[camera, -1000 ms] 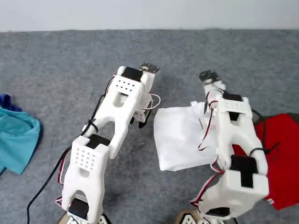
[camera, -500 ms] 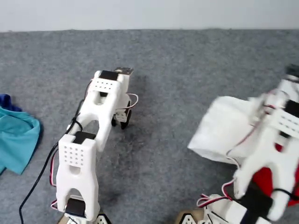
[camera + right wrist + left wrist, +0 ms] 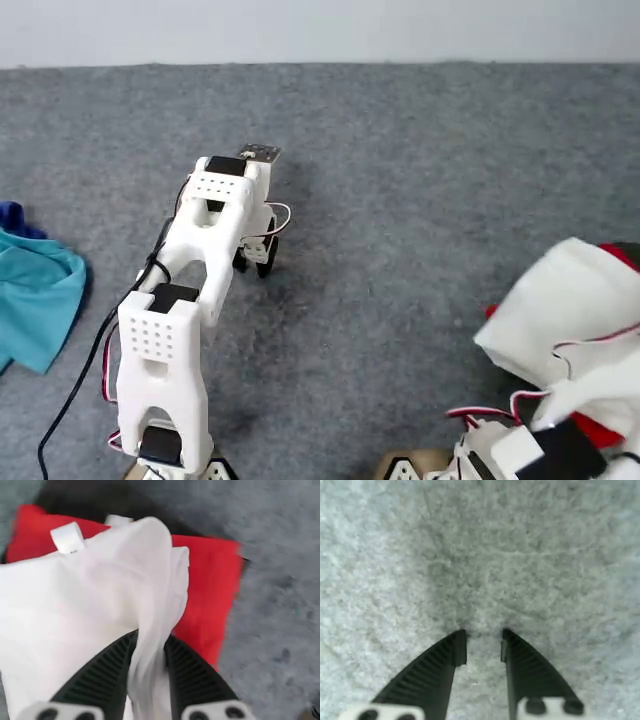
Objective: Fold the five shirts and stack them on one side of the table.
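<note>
Your right gripper [image 3: 150,638] is clamped on a fold of the white shirt [image 3: 75,610], which it has swung from the middle of the table to the right edge, where it now lies over the red shirt [image 3: 210,580]. Your left gripper [image 3: 484,645] holds nothing, its fingers a narrow gap apart, and has drawn leftward over the grey table [image 3: 520,540].

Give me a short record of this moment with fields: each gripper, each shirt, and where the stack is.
left gripper: open, holding nothing, over the bare grey table cover
right gripper: shut on the white shirt
white shirt: folded, over the red shirt
red shirt: flat, on top of a dark shirt
stack: right side of the table
teal shirt: unfolded, at the left edge, beside a blue shirt
</note>
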`<action>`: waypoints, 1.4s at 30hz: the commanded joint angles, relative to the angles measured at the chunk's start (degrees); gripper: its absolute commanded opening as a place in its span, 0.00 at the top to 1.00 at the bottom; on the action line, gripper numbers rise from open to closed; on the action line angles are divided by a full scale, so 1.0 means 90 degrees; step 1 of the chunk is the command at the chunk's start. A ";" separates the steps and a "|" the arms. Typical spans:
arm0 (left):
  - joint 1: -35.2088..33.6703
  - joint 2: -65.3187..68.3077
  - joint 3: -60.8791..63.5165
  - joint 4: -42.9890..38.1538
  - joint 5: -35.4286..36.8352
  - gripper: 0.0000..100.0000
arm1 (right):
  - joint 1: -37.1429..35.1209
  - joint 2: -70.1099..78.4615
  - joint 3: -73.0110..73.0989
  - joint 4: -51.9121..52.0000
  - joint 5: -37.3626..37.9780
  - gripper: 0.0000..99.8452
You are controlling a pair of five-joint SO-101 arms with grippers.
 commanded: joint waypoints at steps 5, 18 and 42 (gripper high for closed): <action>-0.0127 0.0039 0.0054 -0.0059 -0.0049 0.88 | 0.0757 -0.0259 0.0371 -0.0464 0.0107 0.99; -0.0127 0.0049 0.0083 -0.0059 -0.0049 0.88 | 0.0952 -0.0786 -0.0762 0.1363 0.0889 0.75; -0.0127 0.0049 0.0083 -0.0059 -0.0049 0.88 | -0.2906 0.1568 0.0938 -0.3053 0.0625 0.75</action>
